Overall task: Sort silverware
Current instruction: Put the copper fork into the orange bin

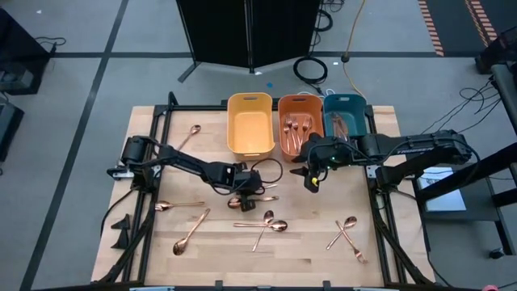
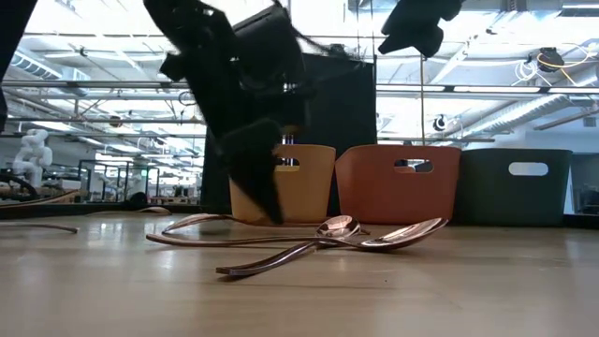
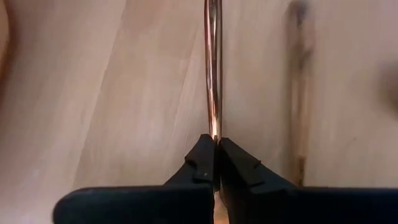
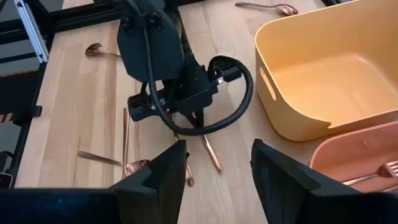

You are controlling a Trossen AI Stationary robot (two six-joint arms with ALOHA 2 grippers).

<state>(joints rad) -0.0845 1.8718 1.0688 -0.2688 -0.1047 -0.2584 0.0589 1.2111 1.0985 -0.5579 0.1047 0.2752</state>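
1. Sorting is part done: the orange bin (image 1: pixel 300 129) already holds several forks (image 1: pixel 296 124), and the teal bin (image 1: pixel 346 117) has a few pieces I take for knives, though they are hard to read. The yellow bin (image 1: pixel 250 123) sits bare inside.
2. Plenty left on the table (image 1: pixel 380 129): one spoon up near the far edge (image 1: pixel 190 137), two at the near left (image 1: pixel 191 232), a crossed pair in the middle (image 1: pixel 266 225), another pair at the near right (image 1: pixel 347 234). All spoons by the look of it, except one fork in the near right pair.
3. Left gripper (image 1: pixel 245 188) is down at the tabletop in the middle, arm stretched low across the board, jaws pinched tight on the thin handle of a copper piece (image 3: pixel 213 74) lying flat on the wood. It hasn't lifted yet.
4. Right gripper (image 4: pixel 214 165) hangs above the table just in front of the orange bin, fingers spread wide, holding nothing, waiting.
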